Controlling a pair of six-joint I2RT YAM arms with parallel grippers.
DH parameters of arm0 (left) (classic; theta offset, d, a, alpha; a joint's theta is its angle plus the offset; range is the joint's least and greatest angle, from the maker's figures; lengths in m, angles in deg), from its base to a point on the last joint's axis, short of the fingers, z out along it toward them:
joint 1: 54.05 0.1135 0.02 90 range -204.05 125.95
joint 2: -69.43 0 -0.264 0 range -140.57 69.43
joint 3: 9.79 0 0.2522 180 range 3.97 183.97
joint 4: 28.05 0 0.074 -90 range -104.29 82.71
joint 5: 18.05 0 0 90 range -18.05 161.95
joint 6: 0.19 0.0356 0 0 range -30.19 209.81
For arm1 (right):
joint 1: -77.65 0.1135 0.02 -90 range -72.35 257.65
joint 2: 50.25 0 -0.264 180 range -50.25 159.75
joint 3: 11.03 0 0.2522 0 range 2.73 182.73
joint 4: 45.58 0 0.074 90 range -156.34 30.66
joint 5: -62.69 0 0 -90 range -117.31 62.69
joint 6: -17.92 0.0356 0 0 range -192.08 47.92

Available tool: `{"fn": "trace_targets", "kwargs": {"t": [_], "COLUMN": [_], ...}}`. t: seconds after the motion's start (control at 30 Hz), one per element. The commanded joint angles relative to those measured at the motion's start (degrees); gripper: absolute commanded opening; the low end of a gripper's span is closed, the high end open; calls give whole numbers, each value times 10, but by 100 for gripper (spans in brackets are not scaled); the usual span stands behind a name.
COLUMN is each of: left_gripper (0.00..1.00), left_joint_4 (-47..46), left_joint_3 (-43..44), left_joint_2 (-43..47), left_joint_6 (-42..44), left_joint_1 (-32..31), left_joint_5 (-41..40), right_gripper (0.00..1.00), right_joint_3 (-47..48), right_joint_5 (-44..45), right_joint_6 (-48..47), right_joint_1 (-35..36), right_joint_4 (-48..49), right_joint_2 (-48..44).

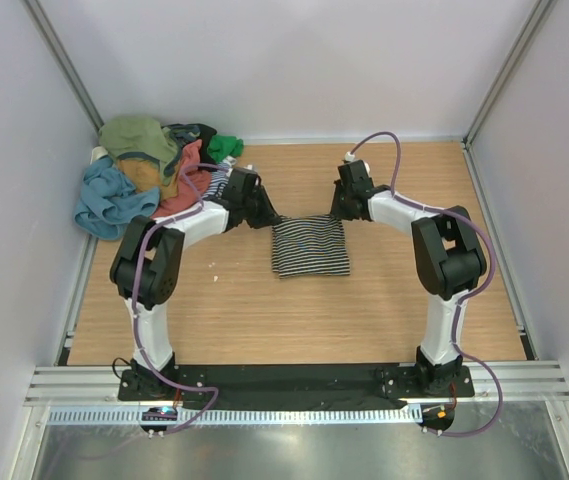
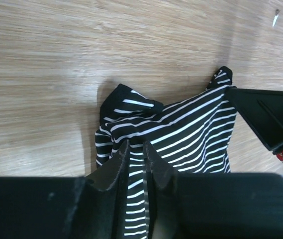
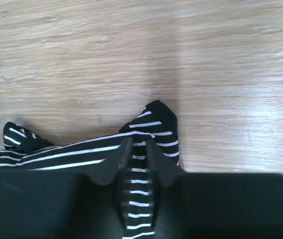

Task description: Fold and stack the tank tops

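Rail: ribbed aluminium rail (image 1: 294, 392) runs across the near edge, with a black base plate (image 1: 294, 375) behind it carrying both arms.
Marking: a small coloured tag (image 1: 159, 412) sits in front of the left base, too small to read.
Cables: purple cables (image 1: 142, 270) loop along each arm.
Table: pale wood-grain table (image 1: 264, 310), matt, with one white speck (image 1: 216, 278) near the left arm.
Striped tank top: thin black cloth with fine white stripes (image 1: 309, 248), lying mid-table as a rough rectangle between the two arms, its far corners bunched and lifted.
Left gripper: black fingers (image 1: 264, 215) pinched close on the far left corner of the striped tank top, cloth showing in the narrow gap in the wrist view.
Right gripper: black fingers (image 1: 339, 212) likewise clamped on the far right corner, striped cloth between them.
Pile: loose heap in the far left corner, just beside the left arm's wrist; olive top (image 1: 139, 135) uppermost, mustard top (image 1: 149, 175) and coral top (image 1: 189, 185) under it, teal-blue top (image 1: 109, 200) spilling off the left table edge, green top (image 1: 226, 147) at the back.
Walls: plain white walls (image 1: 284, 70) enclose three sides.
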Motion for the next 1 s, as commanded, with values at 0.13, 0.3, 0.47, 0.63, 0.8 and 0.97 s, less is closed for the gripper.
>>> {"fn": "trace_targets", "kwargs": {"t": [0.13,0.3,0.47,0.63,0.8,0.97], "left_gripper": [0,0,0,0,26,31], "left_joint_4": [17,27,33,33,19,12], "left_joint_3": [37,38,43,55,51,60], "left_joint_2": [-11,17,29,11,14,10], "left_joint_6": [25,33,37,35,37,49], "left_joint_1": [1,1,1,1,-3,-19], "left_joint_5": [-17,-28,-29,-17,-7,9], "right_gripper": [1,1,1,1,4,13], "right_joint_3": [2,-27,-63,-81,-99,-91], "right_joint_5": [25,64,88,105,141,158], "right_joint_6": [0,0,5,20,44,75], "right_joint_1": [-6,-6,-6,-6,-10,-25], "right_joint_4": [6,14,27,31,25,8], "right_joint_2": [-26,-88,-126,-123,-113,-71]}}
